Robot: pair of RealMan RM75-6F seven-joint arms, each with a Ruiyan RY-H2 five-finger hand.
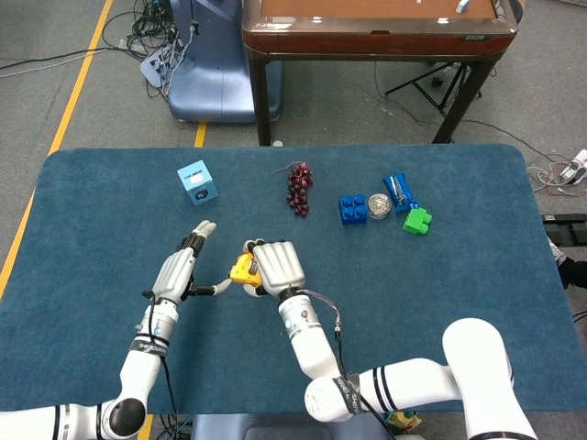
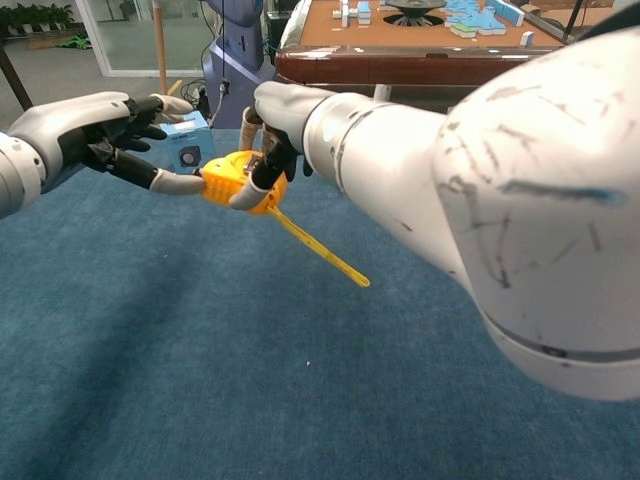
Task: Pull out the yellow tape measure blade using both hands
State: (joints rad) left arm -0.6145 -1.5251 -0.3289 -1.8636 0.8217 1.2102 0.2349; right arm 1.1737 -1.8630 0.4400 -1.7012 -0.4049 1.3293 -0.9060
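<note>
A: Where is the yellow plastic tape measure case (image 2: 238, 181) sitting?

B: Off the cloth, gripped by the right hand (image 1: 276, 266), whose fingers curl around the case from above. In the head view it lies a little left of the blue felt-covered table's (image 1: 477, 229) middle.

A: And the yellow metal blade (image 2: 318, 248)?

B: Still in the case, its end at the case's left side by the left thumb; the yellow strip slanting toward five o'clock in the chest view is the wrist strap.

A: What is the left hand (image 1: 180, 269) doing?

B: It sits at nine o'clock from the case. The fingers are spread and pointing toward one o'clock in the head view, while the thumb reaches across and touches the case's left side. It grips nothing.

A: Anything else on the cloth?

B: Along the far side: a light blue cube-shaped box (image 1: 197, 181) at eleven o'clock from the hands, a dark red bunch of grapes (image 1: 299, 188) at twelve, then a blue studded toy brick (image 1: 353, 209), a small silvery ball (image 1: 380, 204), a blue wrapped packet (image 1: 399, 193) and a green toy brick (image 1: 416, 220) toward two o'clock.
</note>
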